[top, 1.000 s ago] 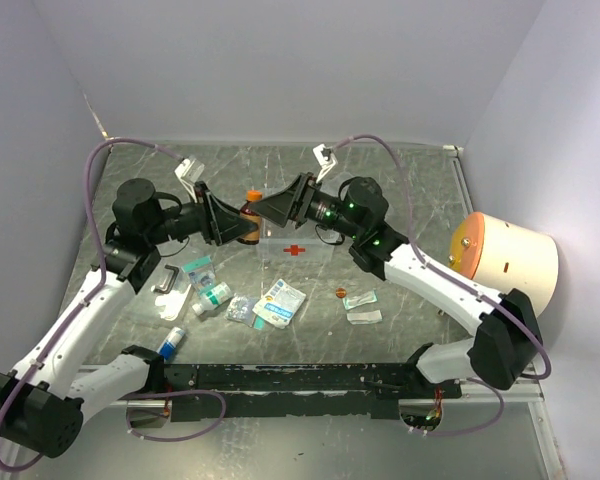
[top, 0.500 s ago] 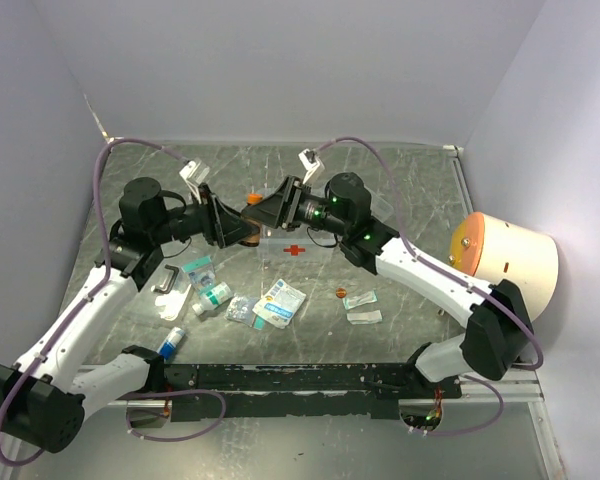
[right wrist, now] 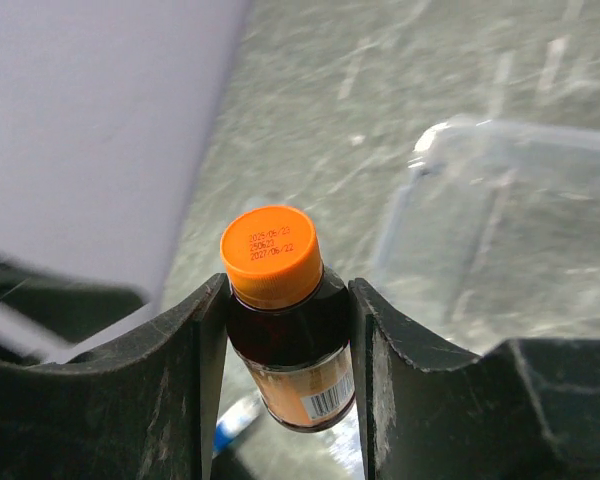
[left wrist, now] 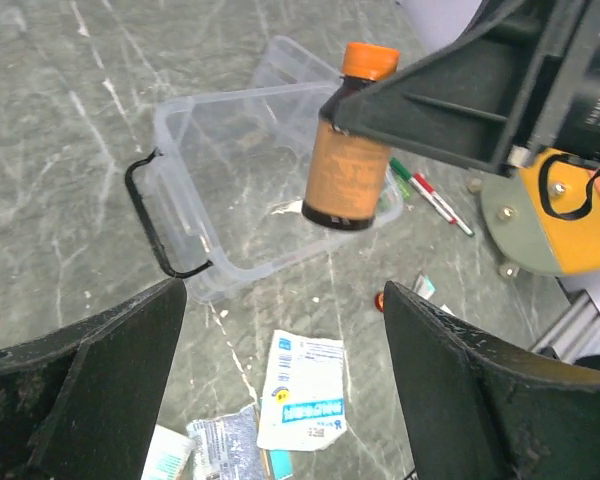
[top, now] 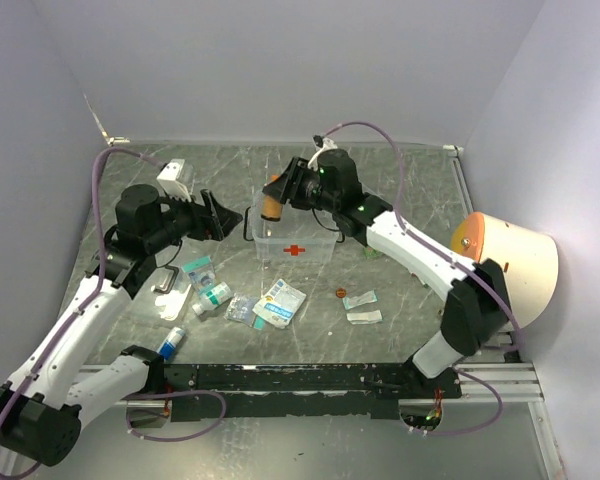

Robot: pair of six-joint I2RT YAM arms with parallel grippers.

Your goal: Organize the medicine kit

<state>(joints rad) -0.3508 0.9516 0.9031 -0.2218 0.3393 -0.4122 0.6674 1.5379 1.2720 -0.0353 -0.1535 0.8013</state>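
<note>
One bottle (right wrist: 286, 345), sides hidden (right end effector (right wrist: 287, 295) clamping).

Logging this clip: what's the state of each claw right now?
Left claw: open, empty.
Right claw: closed on the brown bottle.

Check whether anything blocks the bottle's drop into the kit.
Nothing visible does. The bottle hangs upright in the right end effector above the kit, which is lidless and looks empty. The left end effector is open, off to one side of the kit.
</note>
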